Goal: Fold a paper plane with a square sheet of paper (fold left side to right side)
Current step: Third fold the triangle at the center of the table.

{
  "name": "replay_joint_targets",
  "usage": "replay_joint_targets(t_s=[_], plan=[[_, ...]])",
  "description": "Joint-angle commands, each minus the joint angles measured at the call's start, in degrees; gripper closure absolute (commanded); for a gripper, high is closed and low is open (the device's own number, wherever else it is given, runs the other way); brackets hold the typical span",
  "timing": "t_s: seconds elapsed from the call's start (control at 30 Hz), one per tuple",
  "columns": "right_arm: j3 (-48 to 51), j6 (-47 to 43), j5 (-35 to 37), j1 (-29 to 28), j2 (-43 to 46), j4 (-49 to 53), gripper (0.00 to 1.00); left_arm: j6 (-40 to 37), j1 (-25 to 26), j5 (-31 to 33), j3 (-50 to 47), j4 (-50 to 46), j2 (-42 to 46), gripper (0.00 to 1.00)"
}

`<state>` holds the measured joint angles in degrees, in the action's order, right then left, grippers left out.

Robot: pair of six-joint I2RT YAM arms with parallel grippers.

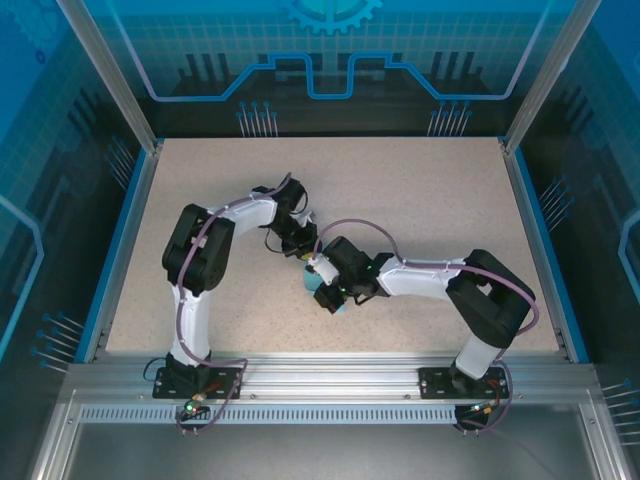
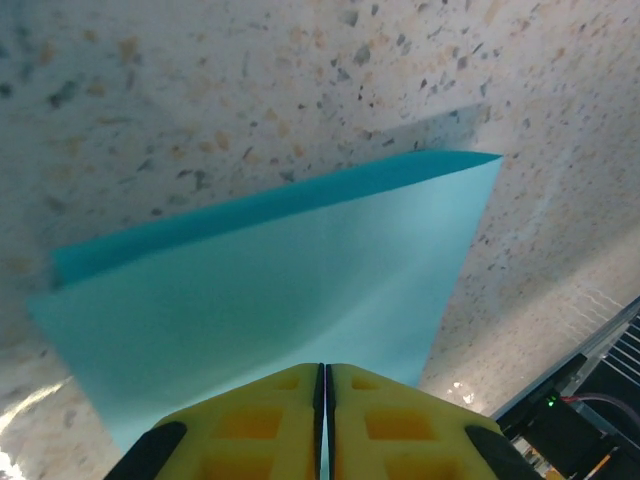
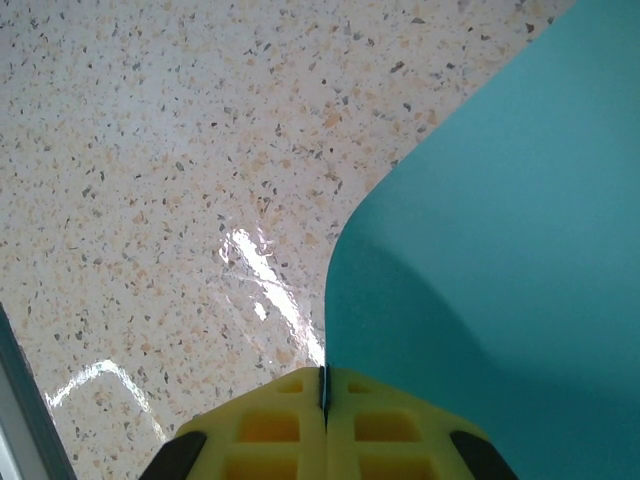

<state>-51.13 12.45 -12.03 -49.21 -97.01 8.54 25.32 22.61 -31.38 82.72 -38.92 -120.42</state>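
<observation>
The left tool, still slightly open, is closing on an edge and the right tool, closed tight, pinches an edge of the thin light-blue square sheet of paper, held above the speckled beige desk near its middle. To fold well, hold both pinches firm, carry the left edge over evenly and match corners before creasing. Seen from the left wrist, the bent sheet's long axis runs 8 to 2 o'clock, corner pointing at 2.

Top view high from behind, facing down, wrist views close above tabletop, sharing the paper
</observation>
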Motion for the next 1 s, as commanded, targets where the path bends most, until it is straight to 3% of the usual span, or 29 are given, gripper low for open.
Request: replay_joint_targets(t_s=[0.0, 0.37, 0.97], plan=[[-1.8, 1.2, -1.9, 1.2, -0.8, 0.8, 1.00, -3.2, 0.8, -0.3, 2.2, -2.8, -2.2, 0.88], [-3.7, -0.7, 2.6, 4.0, -0.8, 5.2, 1.00, -5.8, 1.6, 3.8, 1.4, -3.9, -5.1, 0.92], [-5.2, -0.5, 6.3, 5.1, -3.7, 6.7, 1.00, -5.5, 2.2, 3.8, 1.3, -3.7, -5.4, 0.93]])
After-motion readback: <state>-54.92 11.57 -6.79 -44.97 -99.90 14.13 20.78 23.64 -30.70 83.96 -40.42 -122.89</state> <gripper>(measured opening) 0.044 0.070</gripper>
